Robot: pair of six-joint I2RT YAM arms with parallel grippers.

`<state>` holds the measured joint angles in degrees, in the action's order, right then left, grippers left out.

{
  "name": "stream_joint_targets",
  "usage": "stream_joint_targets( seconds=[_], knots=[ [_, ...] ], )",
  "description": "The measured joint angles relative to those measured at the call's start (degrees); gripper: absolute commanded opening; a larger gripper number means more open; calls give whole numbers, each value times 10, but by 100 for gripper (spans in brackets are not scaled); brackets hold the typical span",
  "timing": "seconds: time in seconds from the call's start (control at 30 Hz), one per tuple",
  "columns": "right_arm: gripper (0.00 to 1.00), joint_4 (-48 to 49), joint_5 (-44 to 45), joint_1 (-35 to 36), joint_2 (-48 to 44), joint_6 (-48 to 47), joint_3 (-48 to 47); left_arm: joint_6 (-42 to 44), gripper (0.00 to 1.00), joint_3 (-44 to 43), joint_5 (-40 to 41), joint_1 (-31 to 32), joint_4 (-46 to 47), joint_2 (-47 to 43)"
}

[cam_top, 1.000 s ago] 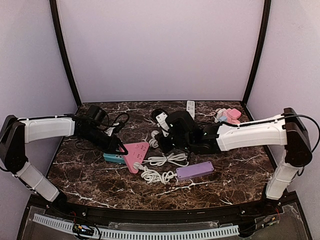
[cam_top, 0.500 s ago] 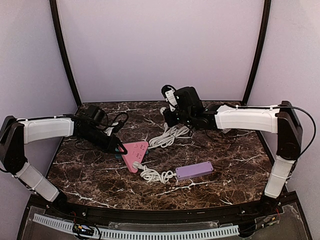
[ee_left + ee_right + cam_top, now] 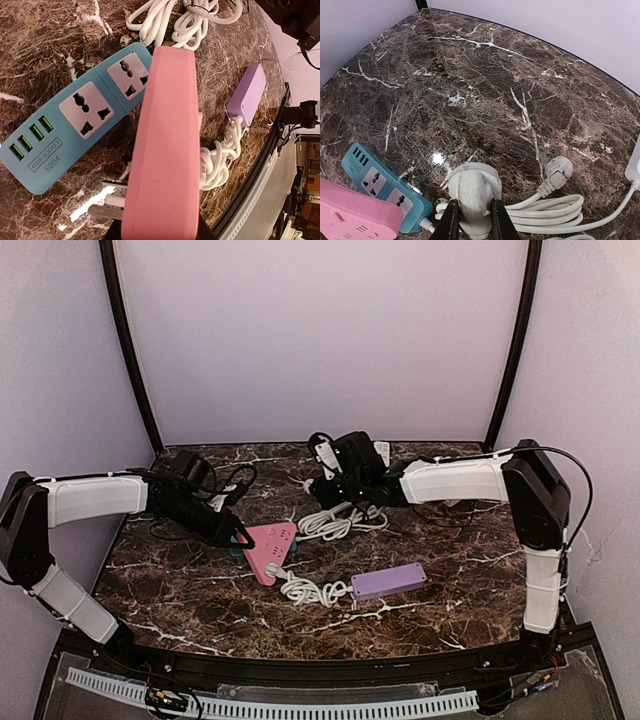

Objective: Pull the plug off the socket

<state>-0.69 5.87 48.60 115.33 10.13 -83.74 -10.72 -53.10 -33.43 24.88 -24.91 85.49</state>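
My right gripper (image 3: 474,223) is shut on a white plug (image 3: 472,192) and holds it well above the marble, clear of any socket. In the top view this gripper (image 3: 320,488) is at the back middle, with the plug's white cable (image 3: 335,523) trailing below it. My left gripper (image 3: 160,232) is shut on the pink power strip (image 3: 165,150) and holds it up at a tilt. In the top view the left gripper (image 3: 240,538) sits at the pink strip's (image 3: 272,548) left end.
A teal power strip (image 3: 75,125) lies under and beside the pink one. A purple strip (image 3: 388,580) lies front of centre with a coiled white cable (image 3: 305,590). A second white plug (image 3: 560,167) lies on the marble. Pink items (image 3: 460,470) sit at the back right.
My right gripper lifted away from the pink strip with the white plug, swung to the back, then came slightly left and down. The white cable followed. The left arm has not moved.
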Motion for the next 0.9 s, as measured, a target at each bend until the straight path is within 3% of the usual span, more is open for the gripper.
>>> stream_joint_targets(
  seconds=[0.17,0.37,0.7,0.9],
  knots=[
    [46,6,-17,-7,15,17,-12,0,13,0,0,0,0,0],
    [65,-7,-24,-23,32,30,-17,0,12,0,-1,0,0,0],
    [73,-4,-39,-28,22,13,-7,0,12,0,-2,0,0,0],
    [75,17,-75,-26,-60,-16,61,0,12,0,-2,0,0,0]
  ],
)
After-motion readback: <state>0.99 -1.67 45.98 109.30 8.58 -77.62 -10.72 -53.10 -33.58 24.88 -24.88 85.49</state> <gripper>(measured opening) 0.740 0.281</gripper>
